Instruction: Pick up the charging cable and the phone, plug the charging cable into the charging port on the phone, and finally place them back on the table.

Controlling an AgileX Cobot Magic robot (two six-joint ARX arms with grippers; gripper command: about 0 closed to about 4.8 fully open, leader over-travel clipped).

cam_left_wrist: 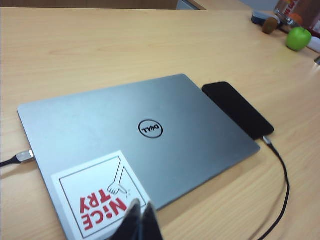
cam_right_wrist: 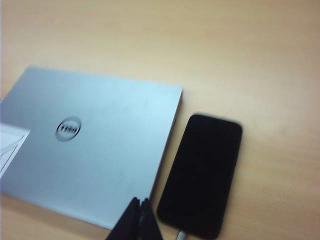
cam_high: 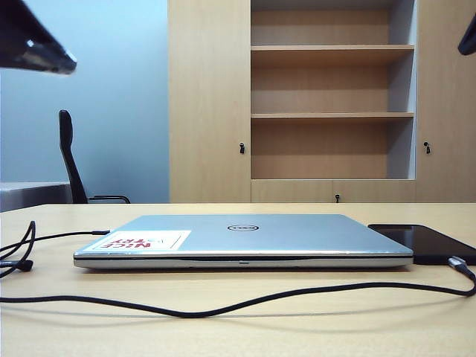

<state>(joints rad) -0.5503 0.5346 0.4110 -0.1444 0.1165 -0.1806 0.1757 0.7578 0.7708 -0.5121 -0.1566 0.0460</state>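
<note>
The black phone (cam_high: 428, 242) (cam_left_wrist: 237, 107) (cam_right_wrist: 202, 172) lies flat on the table (cam_high: 297, 331), just right of the laptop. The charging cable (cam_high: 223, 306) (cam_left_wrist: 286, 190) snakes along the table's front. Its silvery connector (cam_high: 457, 262) (cam_left_wrist: 266, 140) (cam_right_wrist: 181, 234) sits against the phone's short edge and hides the charging port. My left gripper (cam_left_wrist: 141, 204) is shut and empty, high above the laptop's sticker corner. My right gripper (cam_right_wrist: 140, 201) is also shut and empty, up over the gap between laptop and phone. In the exterior view only dark arm parts (cam_high: 37, 44) show at the top corners.
A closed silver laptop (cam_high: 245, 238) with a red-and-white sticker (cam_left_wrist: 100, 197) fills the table's middle. A second black cable (cam_high: 30, 245) (cam_left_wrist: 17, 158) plugs into its left side. A green apple (cam_left_wrist: 298, 38) and small items sit far off. A chair (cam_high: 71, 156) and shelves stand behind.
</note>
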